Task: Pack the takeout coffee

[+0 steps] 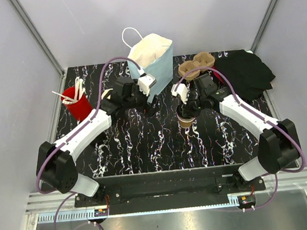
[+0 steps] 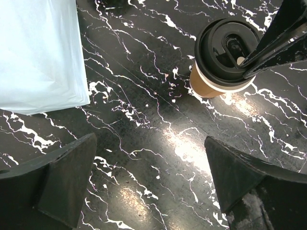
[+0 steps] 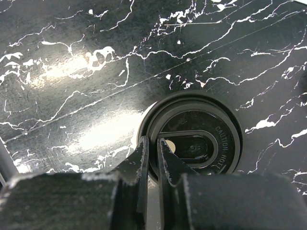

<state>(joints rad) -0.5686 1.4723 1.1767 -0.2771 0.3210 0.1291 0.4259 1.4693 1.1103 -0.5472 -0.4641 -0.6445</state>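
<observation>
Black white-veined marble bench (image 1: 145, 143). A pale blue paper bag (image 1: 157, 65) with a white handle stands upright, mouth open, at the middle of the far edge. A red cup (image 1: 77, 107) holding white sticks is near the far left corner. A brown pulp carrier (image 1: 189, 71) sits at the far edge, right of the bag. Crumpled black cloth (image 1: 244, 73) lies in the far right corner.

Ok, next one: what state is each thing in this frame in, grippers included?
Small tan kraft-paper cup: upright on the table, lidded.
Round black plastic lid: on the cup.
Light blue paper bag: upright, mouth open.
Left gripper: open, empty.
Right gripper: shut, tips at the lid's rim.
Red cup: upright, holding white sticks.
Black cloth: crumpled.
</observation>
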